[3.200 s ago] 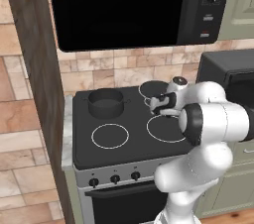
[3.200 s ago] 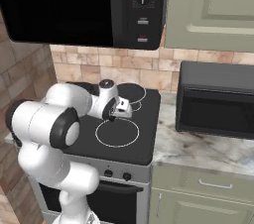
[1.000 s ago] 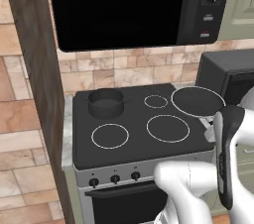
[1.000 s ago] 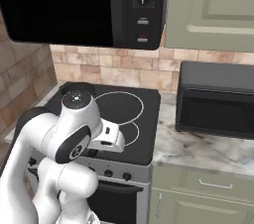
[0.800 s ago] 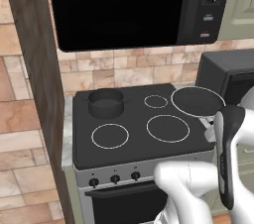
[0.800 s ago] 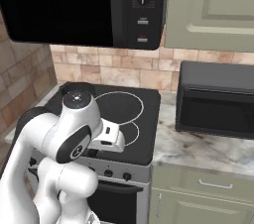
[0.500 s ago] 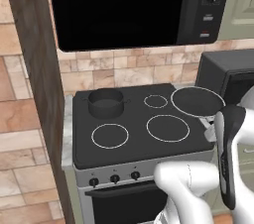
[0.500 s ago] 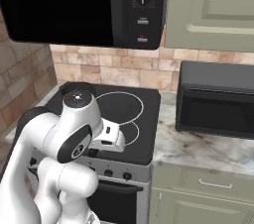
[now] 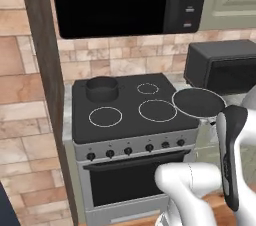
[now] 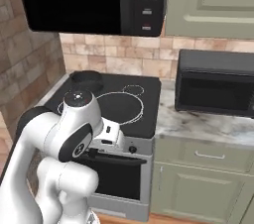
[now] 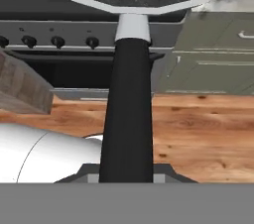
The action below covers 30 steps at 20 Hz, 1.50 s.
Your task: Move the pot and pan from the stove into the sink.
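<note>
The pan [image 9: 198,102], shallow and black with a pale rim, hangs level over the right edge of the stove [image 9: 127,97]. Its long dark handle [image 11: 126,119] runs straight back into my gripper [image 11: 126,172], which is shut on it. From the right, the pan [image 10: 119,105] hovers over the front burners with my gripper [image 10: 113,136] just before the stove's front. The pot [image 9: 101,87] stands on the back left burner, also seen from the right [image 10: 85,78]. The sink is out of view.
A black countertop oven [image 9: 222,65] sits on the marble counter [image 10: 198,124] right of the stove. A dark microwave [image 9: 125,0] hangs above. A wooden post [image 9: 45,70] and brick wall close the left side. Green cabinets [image 10: 198,178] stand below the counter.
The whole picture has shifted up and the stove looks a little smaller, so the camera has backed away. The pan stays gripped by its handle; the pot has not moved.
</note>
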Available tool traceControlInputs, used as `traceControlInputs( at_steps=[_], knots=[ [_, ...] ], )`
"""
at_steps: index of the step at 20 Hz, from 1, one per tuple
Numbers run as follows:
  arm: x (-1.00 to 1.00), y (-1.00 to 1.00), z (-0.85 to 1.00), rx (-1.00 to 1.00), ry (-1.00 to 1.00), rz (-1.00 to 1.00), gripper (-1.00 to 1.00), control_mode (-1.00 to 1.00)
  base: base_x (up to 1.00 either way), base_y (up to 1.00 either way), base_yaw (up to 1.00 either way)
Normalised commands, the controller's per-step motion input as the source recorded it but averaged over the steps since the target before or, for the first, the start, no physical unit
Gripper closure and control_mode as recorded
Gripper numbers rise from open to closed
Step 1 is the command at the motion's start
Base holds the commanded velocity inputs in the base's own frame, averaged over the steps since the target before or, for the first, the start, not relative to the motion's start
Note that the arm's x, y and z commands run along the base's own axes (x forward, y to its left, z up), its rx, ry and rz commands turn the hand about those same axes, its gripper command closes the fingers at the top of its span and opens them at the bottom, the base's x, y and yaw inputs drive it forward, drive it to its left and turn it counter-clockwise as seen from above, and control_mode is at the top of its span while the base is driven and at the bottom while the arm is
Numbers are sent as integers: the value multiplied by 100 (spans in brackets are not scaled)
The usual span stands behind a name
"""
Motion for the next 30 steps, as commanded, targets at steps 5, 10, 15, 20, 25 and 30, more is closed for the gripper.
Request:
traceControlInputs(
  at_steps=[5,10,15,20,25,30],
  knots=[
    [0,0,0,0,0,0,100,100,-74,-2,-3],
    [0,0,0,0,0,0,100,100,-43,-14,-19],
    [0,0,0,0,0,0,100,100,-5,-13,-42],
    [0,0,0,0,0,0,100,100,0,-8,-46],
    [0,0,0,0,0,0,100,100,0,-6,-47],
    [0,0,0,0,0,0,100,100,0,-8,-46]
  ],
)
